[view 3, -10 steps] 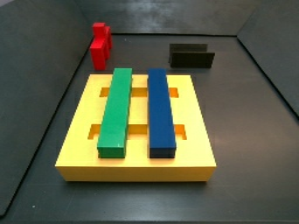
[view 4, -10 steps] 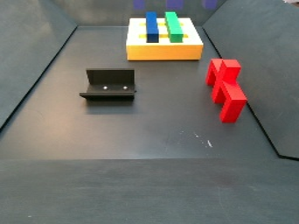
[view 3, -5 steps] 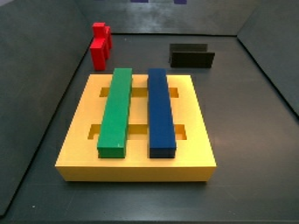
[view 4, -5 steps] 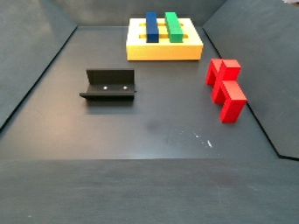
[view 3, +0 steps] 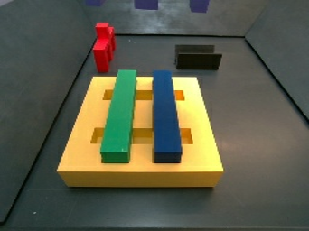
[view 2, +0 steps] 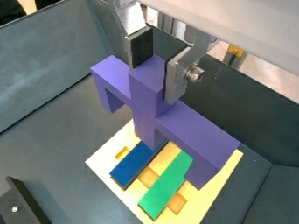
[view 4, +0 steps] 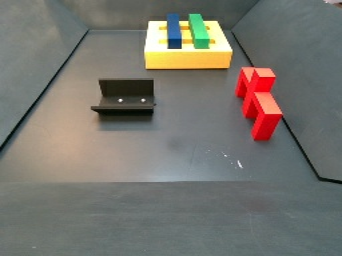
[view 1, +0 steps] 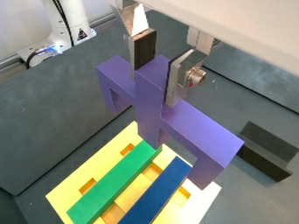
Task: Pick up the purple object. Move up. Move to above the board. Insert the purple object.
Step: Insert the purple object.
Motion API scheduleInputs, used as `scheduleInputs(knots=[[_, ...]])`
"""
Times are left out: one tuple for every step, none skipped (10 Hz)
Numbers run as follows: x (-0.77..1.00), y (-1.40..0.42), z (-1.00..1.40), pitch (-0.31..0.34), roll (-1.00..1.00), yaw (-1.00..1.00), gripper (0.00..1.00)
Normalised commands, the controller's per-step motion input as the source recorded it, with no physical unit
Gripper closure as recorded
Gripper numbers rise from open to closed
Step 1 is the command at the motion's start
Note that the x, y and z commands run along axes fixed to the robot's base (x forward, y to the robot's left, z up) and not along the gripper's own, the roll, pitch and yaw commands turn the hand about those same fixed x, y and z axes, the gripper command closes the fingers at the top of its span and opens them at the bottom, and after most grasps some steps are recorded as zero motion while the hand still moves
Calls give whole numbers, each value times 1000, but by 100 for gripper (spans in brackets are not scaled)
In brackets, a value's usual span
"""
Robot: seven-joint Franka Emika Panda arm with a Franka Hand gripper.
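Dark grey floor below me. My claw [view 1: 162, 63] pinches the purple object [view 1: 163, 114] by its central stub, legs hanging down, high over the board [view 2: 229, 166], so it can drop straight across the green bar [view 2: 167, 184] and blue bar [view 2: 133, 163].

The yellow board [view 3: 141, 126] is being viewed closely from its near end in a side view and distantly [view 4: 187, 47] across the floor; both wrist views are looking down past the tool [view 1: 162, 59] onto it.
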Motion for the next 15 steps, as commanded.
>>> scheduleInputs(knots=[[0, -543, -414, -99, 20, 0, 100], [80, -609, -463, -73, 43, 6, 100], [134, -589, -563, -66, 51, 3, 100], [46, -497, -703, -119, 64, 0, 100], [0, -463, -709, -130, 133, 0, 100], [0, -394, -674, -120, 197, 0, 100], [0, -374, -629, -119, 200, 0, 100], [0, -283, -557, -107, 167, 0, 100], [0, -214, -511, -91, 100, 0, 100], [0, -129, -451, -47, 69, 0, 100], [0, -94, -394, -41, 40, 9, 100], [0, -83, -363, -43, 21, 0, 100], [-89, -37, -274, -54, 0, 20, 100], [-174, 0, -203, -54, 0, 71, 100], [-94, -20, -171, -37, 0, 69, 100]])
